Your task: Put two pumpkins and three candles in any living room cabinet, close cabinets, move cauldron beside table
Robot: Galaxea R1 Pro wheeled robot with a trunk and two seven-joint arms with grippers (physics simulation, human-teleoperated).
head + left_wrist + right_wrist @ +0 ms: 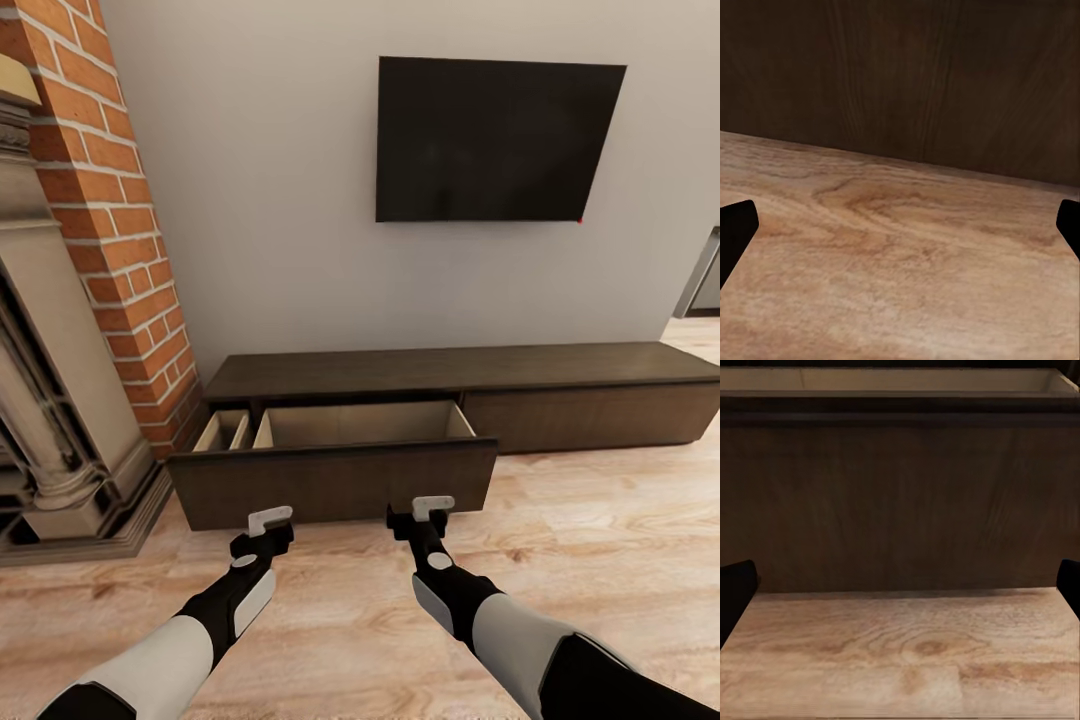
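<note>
Both grippers, left and right, hovered wide-jawed and empty before the cabinet's pulled-out drawer.

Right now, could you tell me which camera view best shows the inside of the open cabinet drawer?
The head view: it looks down into the open drawer, showing its pale, empty-looking interior. The right wrist view catches just a strip of the interior above the dark drawer front; the left wrist view shows the front panel alone.

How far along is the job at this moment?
Done: the cabinet has its left drawer pulled out, and the interior parts in view look empty. In hand: nothing; the left gripper and right gripper hover open before the drawer front. Left: stowing pumpkins and candles, closing up, placing the cauldron.
</note>
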